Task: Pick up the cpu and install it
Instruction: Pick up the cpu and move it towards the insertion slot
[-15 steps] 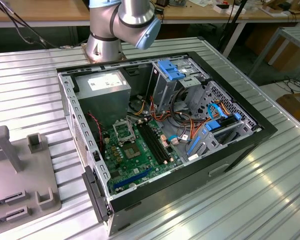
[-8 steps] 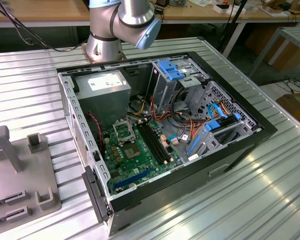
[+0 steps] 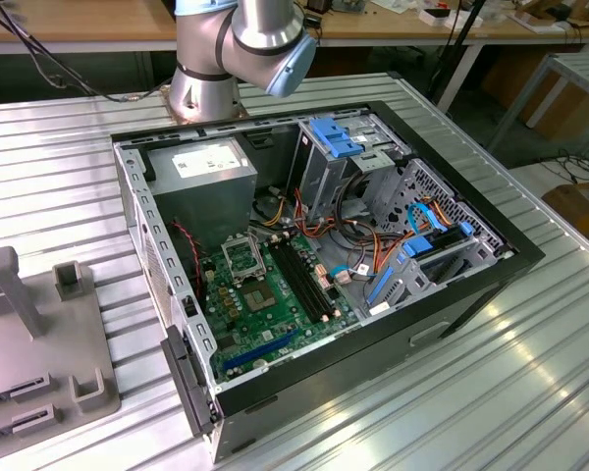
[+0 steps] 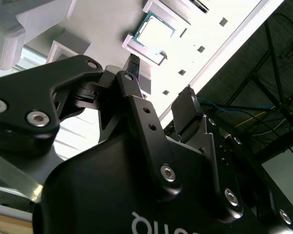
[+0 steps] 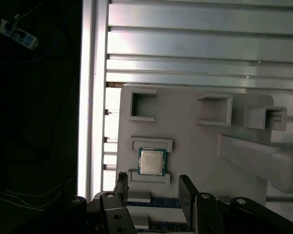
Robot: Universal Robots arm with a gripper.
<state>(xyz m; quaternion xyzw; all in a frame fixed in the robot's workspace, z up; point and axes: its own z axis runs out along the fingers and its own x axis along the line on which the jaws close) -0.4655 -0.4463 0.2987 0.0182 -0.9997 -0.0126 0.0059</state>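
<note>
1. White rectangular label [image 3: 208, 162] on top of the grey metal power-supply box [image 3: 204, 204], inside the open black computer case [image 3: 515, 253], in the exterior view: it carries dark lines of print, too small to read.
2. Black gripper [image 4: 161, 77], in the second wrist view: white lettering on its body is cut off by the picture's edge, and no word can be made out.
3. Small flat square silver-grey cpu [image 5: 152, 162], in the first wrist view: nothing on its metal top can be read.
4. Green motherboard [image 3: 265, 294], in the exterior view: its markings are too small to tell.
</note>
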